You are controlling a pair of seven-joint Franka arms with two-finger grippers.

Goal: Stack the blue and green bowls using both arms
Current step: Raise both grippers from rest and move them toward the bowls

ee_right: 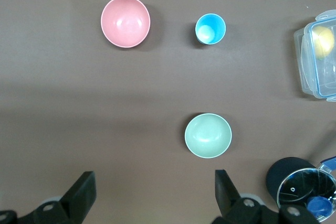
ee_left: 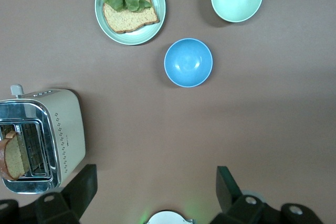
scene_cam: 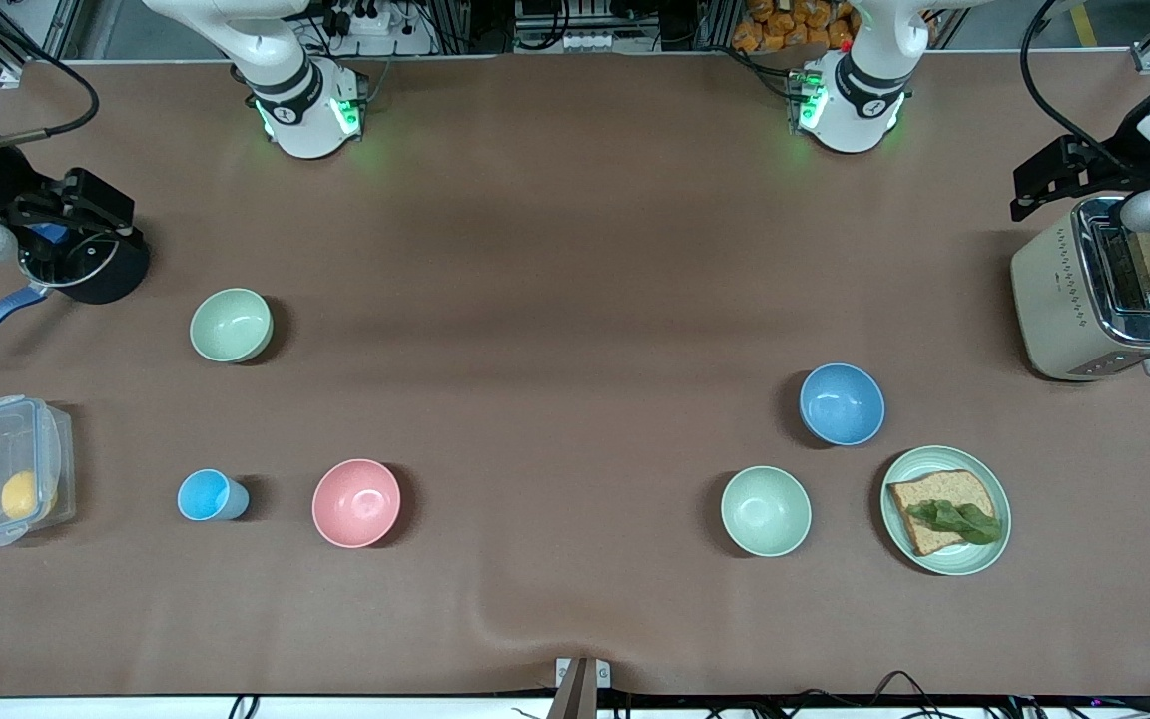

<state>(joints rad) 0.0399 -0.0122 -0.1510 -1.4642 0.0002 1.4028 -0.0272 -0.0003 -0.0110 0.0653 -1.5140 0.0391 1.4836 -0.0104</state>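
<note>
Hovering, jaws agape | left gripper [ee_left: 155,183] near toaster [scene_cam: 1054,300] | right gripper [ee_right: 152,184] near half-hidden pot [scene_cam: 121,272]

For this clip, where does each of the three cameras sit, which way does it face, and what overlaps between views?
Front view: high across the table, facing both arm bases; shows the whole table, the left gripper over the toaster, the right gripper over the black pot.
Left wrist view: looks straight down past its open fingers at the blue bowl.
Right wrist view: looks down past its open fingers at the green bowl.
Shared: front and left wrist views both show the blue bowl; front and right, the green bowl.
</note>
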